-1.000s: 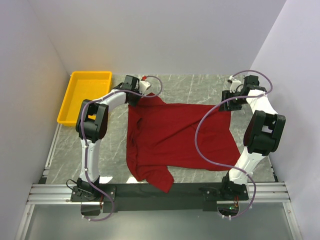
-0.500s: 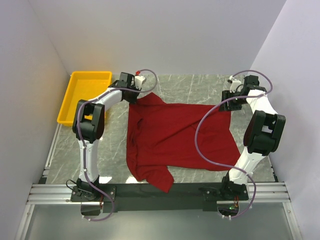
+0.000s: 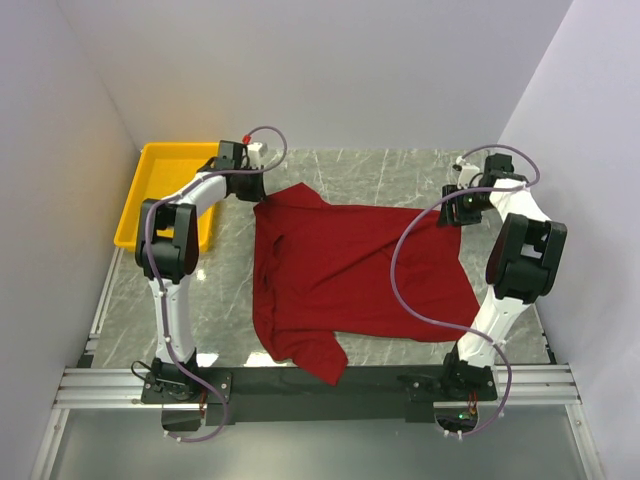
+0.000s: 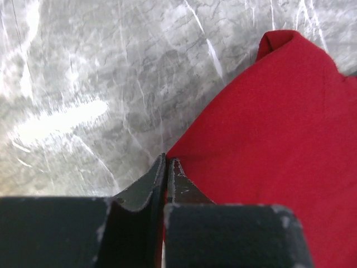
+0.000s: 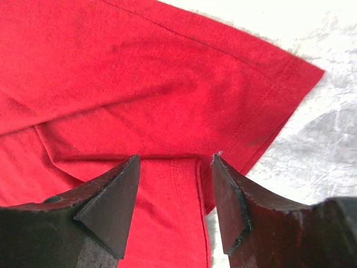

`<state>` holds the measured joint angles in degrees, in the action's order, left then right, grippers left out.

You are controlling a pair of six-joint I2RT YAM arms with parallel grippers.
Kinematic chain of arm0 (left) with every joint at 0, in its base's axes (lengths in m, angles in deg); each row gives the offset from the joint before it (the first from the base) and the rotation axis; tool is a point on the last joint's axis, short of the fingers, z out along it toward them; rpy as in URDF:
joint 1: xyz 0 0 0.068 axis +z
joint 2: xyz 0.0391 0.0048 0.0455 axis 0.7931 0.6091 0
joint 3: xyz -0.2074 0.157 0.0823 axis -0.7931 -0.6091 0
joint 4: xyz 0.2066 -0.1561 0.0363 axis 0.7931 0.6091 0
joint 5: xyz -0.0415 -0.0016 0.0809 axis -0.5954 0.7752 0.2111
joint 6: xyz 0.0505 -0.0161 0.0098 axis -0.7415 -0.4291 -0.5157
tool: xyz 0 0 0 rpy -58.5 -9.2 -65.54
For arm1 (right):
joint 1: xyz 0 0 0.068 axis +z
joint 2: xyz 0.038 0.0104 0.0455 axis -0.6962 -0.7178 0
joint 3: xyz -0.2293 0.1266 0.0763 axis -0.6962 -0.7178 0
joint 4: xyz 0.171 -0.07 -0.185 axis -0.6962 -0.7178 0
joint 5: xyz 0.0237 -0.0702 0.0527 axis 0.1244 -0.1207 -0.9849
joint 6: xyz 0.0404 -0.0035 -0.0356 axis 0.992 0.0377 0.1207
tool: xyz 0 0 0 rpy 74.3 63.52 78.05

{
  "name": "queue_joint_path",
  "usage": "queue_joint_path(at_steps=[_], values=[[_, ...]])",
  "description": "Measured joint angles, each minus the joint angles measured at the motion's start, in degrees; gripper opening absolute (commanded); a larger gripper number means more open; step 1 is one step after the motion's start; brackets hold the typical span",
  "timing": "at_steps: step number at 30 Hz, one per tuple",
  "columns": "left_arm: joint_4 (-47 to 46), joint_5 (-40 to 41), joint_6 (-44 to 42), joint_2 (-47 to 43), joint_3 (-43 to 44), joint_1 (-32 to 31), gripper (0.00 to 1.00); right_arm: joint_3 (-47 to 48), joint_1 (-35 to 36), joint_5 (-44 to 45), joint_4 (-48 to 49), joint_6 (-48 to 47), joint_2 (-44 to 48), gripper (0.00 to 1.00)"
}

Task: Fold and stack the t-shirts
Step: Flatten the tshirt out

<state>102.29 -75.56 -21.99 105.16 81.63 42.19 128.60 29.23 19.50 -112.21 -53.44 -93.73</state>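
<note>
**Free room lies along the far and left sides**

The dark red cloth t-shirt (image 3: pixel 350 270) covers the middle of the grey marble counter (image 3: pixel 380 172). Bare strips stay open beyond it and to its left. The yellow plastic tray (image 3: pixel 180 147) fills the far left corner, near the closed left hand (image 4: pixel 167 163). White walls (image 3: pixel 330 80) close three sides.

Marble table (image 3: pixel 370 175) w/ red t-shirt (image 3: pixel 350 270) spread out, yellow bin (image 3: pixel 160 190) far-left.

Our left arm (image 3: pixel 200 188) stretches far forward, left fingers (image 4: pixel 153 181) pressed tight together. Our right arm (image 3: pixel 525 250) reaches far forward too, right fingers (image 5: pixel 111 198) spread apart, pointing down.
</note>
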Motion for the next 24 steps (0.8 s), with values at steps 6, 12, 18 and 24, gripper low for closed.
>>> queue_joint_path(at_steps=[6,12,18,24], values=[[0.02,-2.58,3.72,0.00,-0.55,1.60,0.11,2.56,0.00,0.26,0.07,-0.04,-0.96,0.62],[-0.57,-2.64,5.22,-0.31,-1.18,1.84,0.12,6.03,0.00,1.05,0.28,0.55,-4.17,0.61],[-0.70,-2.71,5.68,-0.31,-1.07,1.84,0.12,13.97,0.00,5.09,-0.17,4.68,-10.29,0.59],[-0.70,-2.78,5.75,-0.31,-1.05,1.86,0.12,19.67,0.28,9.79,-0.83,7.78,-14.71,0.55]])
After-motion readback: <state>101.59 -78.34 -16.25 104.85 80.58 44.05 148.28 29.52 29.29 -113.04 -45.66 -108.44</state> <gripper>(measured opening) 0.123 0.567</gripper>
